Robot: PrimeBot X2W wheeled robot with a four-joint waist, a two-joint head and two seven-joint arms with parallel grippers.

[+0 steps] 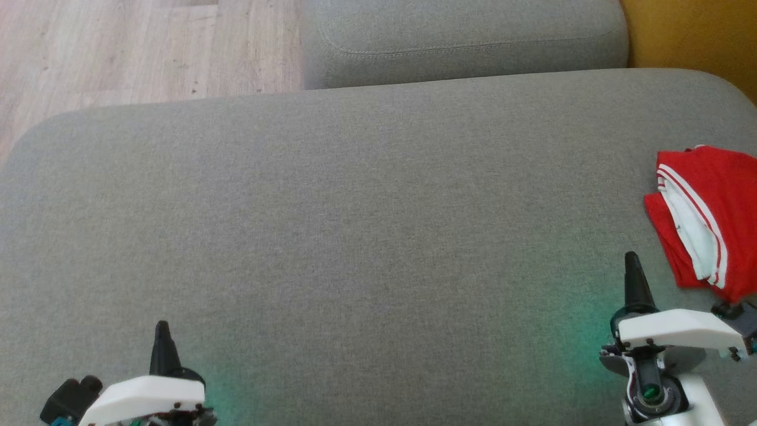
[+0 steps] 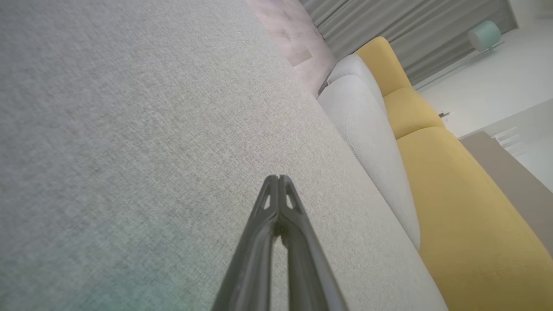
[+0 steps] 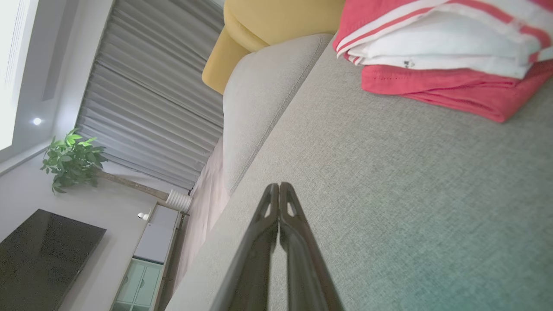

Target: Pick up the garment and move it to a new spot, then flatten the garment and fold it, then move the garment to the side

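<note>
Garment folded; red, white-striped

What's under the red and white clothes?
The folded garment lies on the grey cushion. A white layer peeks from the fold. The patch of cushion right beneath it is covered.

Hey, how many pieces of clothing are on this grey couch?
1: a folded red and white garment at the right edge of the grey cushion, just beyond the right gripper. The head view crops it, so more may be hidden.
</note>
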